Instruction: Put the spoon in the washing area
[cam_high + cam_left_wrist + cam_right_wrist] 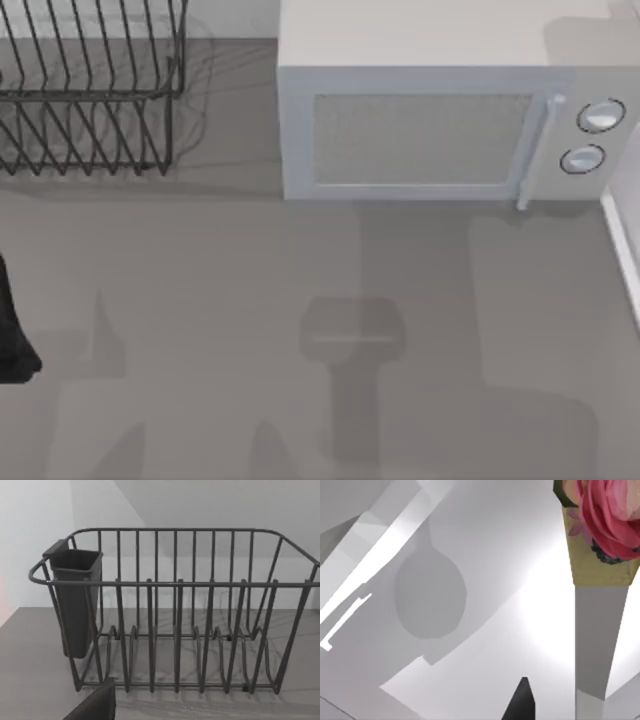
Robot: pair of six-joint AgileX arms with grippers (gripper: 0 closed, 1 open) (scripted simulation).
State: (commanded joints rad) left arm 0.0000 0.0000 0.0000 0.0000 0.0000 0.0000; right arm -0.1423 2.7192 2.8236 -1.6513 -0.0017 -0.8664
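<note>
The spoon is partly in view. A dark part of my left arm (12, 335) sits at the table's left edge. A dark piece of my left gripper (95, 705) shows in the left wrist view, facing a wire dish rack (175, 610) a short way off. In the right wrist view, a dark tip of my right gripper (520, 702) shows against pale grey and white surfaces. A white raised rim (625, 245) runs along the table's right edge; I cannot tell whether it is the washing area.
The wire dish rack (85, 90) stands at the back left, with a dark utensil cup (75, 600) hung on one end. A white microwave (440, 110) fills the back right. A pink flower picture (602, 525) appears in the right wrist view.
</note>
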